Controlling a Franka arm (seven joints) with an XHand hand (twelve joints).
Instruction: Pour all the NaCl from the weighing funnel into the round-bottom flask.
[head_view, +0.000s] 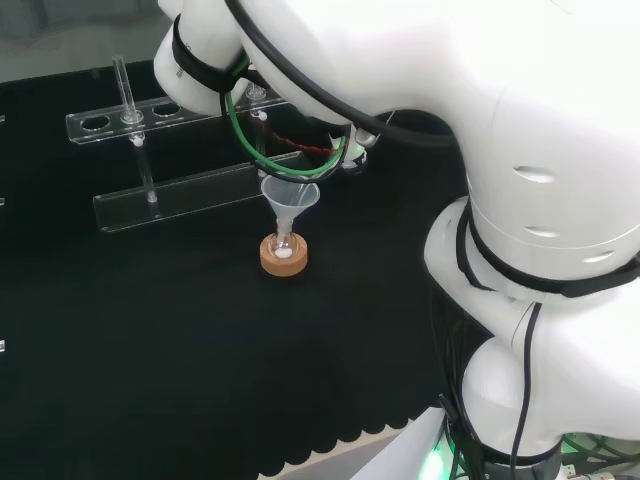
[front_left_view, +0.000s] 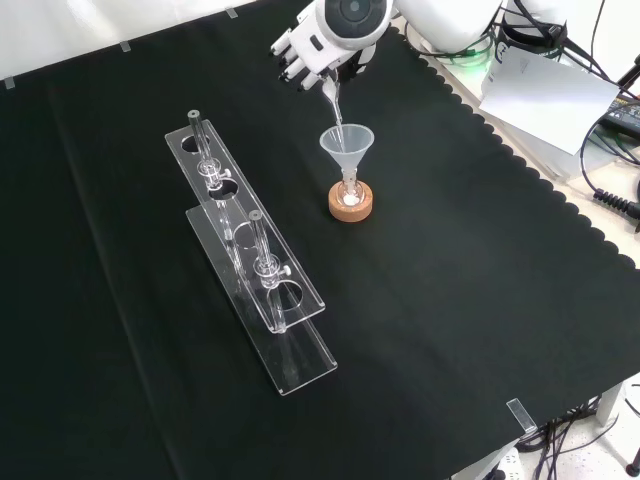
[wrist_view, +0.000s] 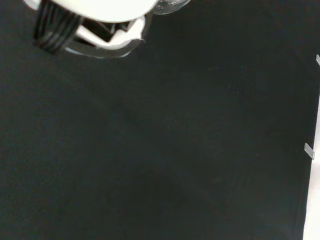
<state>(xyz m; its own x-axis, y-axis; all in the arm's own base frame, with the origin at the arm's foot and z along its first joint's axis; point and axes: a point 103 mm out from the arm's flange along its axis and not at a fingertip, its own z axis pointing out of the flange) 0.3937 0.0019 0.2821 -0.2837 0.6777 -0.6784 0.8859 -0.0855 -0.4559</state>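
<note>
Seen from the front: robot hand (front_left_view: 305, 50) at the top of the black-clothed tabletop (front_left_view: 450, 300), fingers curled around a clear weighing funnel (front_left_view: 331, 100), tilted spout-down just above a clear plastic funnel (front_left_view: 346, 146). Plastic funnel seated in the neck of a small round-bottom flask (front_left_view: 351, 192), itself resting on a cork ring (front_left_view: 351, 204). From the head view, white powder (head_view: 286, 254) visible in the flask's bottom. Left of the flask in the front view, well apart, stood a clear acrylic rack (front_left_view: 255, 285) with clear upright posts. From the wrist view, blurred white and black parts of the hand above bare black cloth.
</note>
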